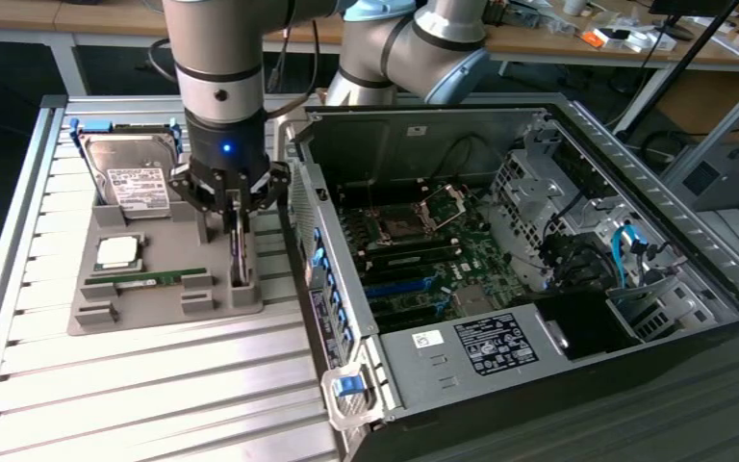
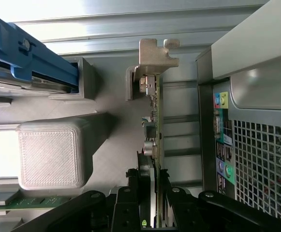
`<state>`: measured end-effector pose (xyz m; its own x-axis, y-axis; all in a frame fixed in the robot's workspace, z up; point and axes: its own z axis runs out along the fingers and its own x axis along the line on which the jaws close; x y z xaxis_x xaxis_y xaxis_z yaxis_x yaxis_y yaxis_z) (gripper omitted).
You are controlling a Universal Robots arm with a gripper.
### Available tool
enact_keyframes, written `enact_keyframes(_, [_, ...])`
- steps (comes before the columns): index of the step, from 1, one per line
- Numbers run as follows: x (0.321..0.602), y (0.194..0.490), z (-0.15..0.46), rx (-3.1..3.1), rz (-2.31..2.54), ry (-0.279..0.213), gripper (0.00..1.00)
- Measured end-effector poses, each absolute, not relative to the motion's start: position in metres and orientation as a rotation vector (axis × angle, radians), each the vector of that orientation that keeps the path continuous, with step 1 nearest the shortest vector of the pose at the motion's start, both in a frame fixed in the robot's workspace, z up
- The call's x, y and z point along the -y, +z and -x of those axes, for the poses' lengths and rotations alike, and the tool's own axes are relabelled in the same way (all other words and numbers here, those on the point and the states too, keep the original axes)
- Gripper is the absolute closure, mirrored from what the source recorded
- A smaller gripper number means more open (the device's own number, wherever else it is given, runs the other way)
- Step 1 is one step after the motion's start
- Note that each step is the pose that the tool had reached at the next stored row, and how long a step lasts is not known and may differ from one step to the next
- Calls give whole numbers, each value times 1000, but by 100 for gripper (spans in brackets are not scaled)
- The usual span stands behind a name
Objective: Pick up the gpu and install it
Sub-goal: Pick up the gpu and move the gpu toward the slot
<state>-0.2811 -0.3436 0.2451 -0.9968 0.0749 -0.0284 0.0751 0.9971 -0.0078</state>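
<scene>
1. The gripper (image 2: 154, 176), closest to the wrist cam, is pinching the gpu (image 2: 155, 130) by its upper edge, one finger per face. The jaws are sitting tight on the card w/ no gap showing. In the ext. view the gripper (image 1: 236, 207) is hanging straight down over the gpu (image 1: 242, 252).
2. The gpu is standing on edge in a slot of the grey holder tray (image 1: 139, 310), on the side nearest the PC case (image 1: 626, 164). It looks seated, not lifted out yet.
3. Step in hand, as I'm judging it, is the pick. To do it well:
   - Pull straight up along the slot walls, no twist, no side drift; a thin board is likely binding if it's tilting.
   - The grip seems to be sitting toward one end, not mid-length, so the free end may be drooping once clear. Go slow and keep the wrist plumb.
4. Orientation: the faces are standing vertical, thin edge up. The long axis is lying level, running parallel w/ the case's rear panel (image 2: 256, 159) and along the tray's side. The silver bracket tab (image 2: 155, 55), as I'm reading it, is sitting at the end farthest from the fingers.
5. Outward: the rear panel is sitting just beside the gpu, apart from it, so there's little margin on that side. On the other side the memory stick (image 1: 151, 277), CPU (image 1: 119, 252) and hard drive (image 1: 132, 178) are lying in their own pockets, well apart from the gripper.
</scene>
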Motion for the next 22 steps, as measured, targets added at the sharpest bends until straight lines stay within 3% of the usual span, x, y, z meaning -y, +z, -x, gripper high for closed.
enact_keyframes(22, [344, 253, 281, -3111, -117, -14, 73])
